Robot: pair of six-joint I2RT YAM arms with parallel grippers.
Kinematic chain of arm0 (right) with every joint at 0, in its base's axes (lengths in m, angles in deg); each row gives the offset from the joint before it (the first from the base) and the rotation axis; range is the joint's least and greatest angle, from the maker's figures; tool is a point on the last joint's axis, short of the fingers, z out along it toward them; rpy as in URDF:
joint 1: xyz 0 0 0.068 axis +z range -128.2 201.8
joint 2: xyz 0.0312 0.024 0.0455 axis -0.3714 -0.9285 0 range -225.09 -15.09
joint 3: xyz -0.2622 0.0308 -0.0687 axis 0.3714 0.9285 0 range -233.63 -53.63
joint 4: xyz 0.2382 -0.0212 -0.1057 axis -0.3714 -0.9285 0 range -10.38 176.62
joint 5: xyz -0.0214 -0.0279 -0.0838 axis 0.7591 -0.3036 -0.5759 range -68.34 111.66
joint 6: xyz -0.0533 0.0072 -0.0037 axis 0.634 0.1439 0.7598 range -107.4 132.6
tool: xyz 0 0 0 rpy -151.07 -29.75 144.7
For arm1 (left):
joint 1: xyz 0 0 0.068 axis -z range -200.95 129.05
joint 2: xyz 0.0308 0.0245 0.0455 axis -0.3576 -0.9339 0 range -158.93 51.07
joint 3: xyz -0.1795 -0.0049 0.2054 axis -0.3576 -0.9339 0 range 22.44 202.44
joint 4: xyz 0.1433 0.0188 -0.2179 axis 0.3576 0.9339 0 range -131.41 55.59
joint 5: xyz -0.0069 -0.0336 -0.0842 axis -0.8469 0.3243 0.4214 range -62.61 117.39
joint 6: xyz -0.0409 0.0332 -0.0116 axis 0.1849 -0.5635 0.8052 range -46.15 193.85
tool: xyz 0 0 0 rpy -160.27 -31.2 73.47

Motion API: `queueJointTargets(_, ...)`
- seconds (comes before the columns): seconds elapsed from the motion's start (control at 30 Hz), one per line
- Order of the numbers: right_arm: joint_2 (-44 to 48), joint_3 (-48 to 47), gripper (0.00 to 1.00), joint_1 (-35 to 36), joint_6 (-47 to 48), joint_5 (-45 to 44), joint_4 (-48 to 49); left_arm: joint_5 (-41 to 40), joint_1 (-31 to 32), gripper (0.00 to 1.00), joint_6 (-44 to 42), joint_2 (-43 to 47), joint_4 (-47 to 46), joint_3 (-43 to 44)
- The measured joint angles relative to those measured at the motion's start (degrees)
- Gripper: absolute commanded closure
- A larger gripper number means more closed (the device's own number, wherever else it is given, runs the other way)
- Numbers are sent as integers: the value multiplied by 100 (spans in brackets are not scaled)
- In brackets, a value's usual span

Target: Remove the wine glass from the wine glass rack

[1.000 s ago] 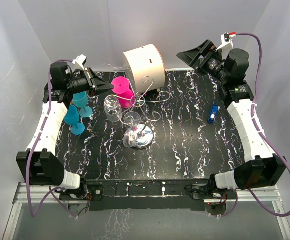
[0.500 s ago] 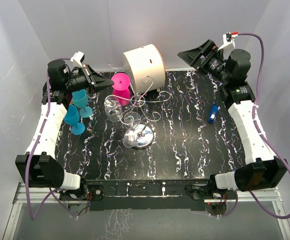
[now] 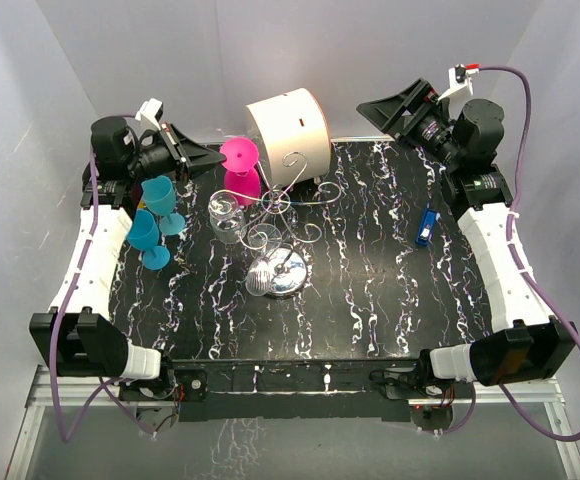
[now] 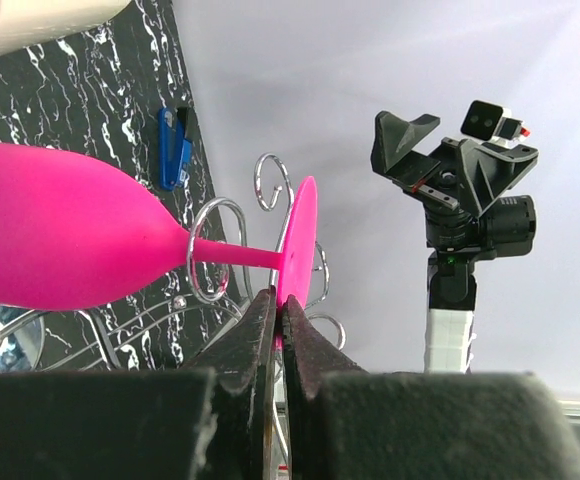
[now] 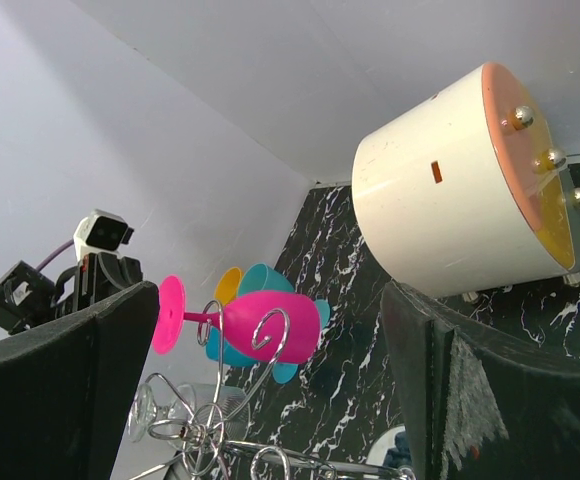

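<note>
Since the earlier frame the left gripper (image 3: 220, 157) has drawn a little toward the far left of the table, and the pink wine glass (image 3: 241, 178) has shifted with it, its foot now turned up toward the arm.

The glass hangs upside down on the far-left side of the wine glass rack (image 3: 290, 212). In the left wrist view its stem runs through one of the wire scrolls, so we judge it not yet free.

We take it for opaque plastic: light, stiff, smooth and not very breakable. The thin foot gives little to bite on, so the bowl could swing or slip in the pinch. The foot or the stem just behind it is the sensible hold, since the bowl is too wide. The stem will need to slide out along the wire's opening rather than be yanked.

The left gripper's jaws are pressed together on the rim of the foot, edge-on. The right gripper (image 3: 372, 108) hovers at the far right, well apart from the rack, beside the white drum (image 3: 288, 128). Its fingers are spread wide and hold nothing.
</note>
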Motion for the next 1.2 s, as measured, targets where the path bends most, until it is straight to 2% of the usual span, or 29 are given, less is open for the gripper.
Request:
queueJointTargets(0.37,9,79,8,0,0,-2,2,-31,264,100,142,-439,-162,378)
queueJointTargets(0.6,11,79,7,0,4,-2,0,-28,448,100,-42,-511,55,398)
queueJointTargets(1.03,11,79,8,0,0,-2,0,-66,448,100,-485,337,678,212)
queueJointTargets(1.2,11,79,7,0,0,-4,0,-66,448,100,-509,376,774,151)
